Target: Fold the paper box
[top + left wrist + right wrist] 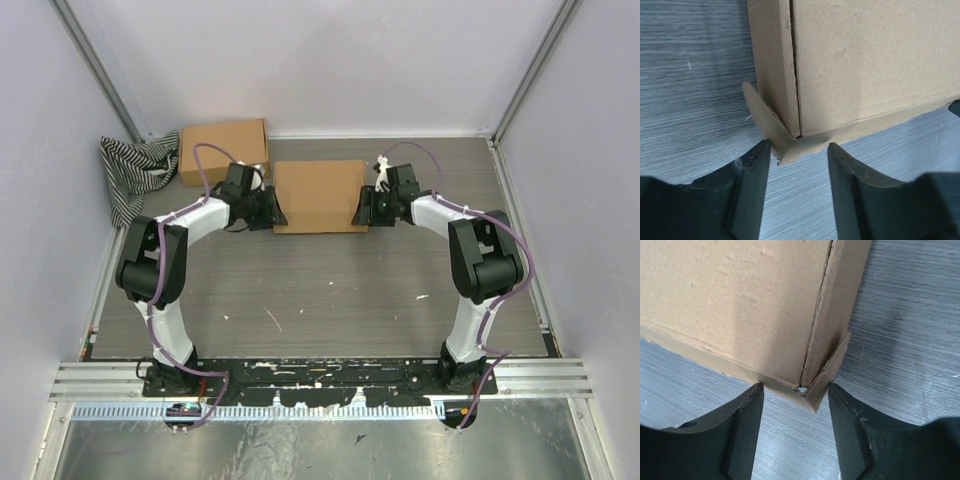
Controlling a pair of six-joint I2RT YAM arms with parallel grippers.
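Paper box [320, 195] x1 btwn L pincer [277, 213], R pincer [361, 211].

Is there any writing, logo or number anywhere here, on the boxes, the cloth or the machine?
None can be read. The paper box, the second box and the striped cloth carry no print. Both close-up wrist views show only bare brown cardboard, grey tabletop and my black gripper fingers.
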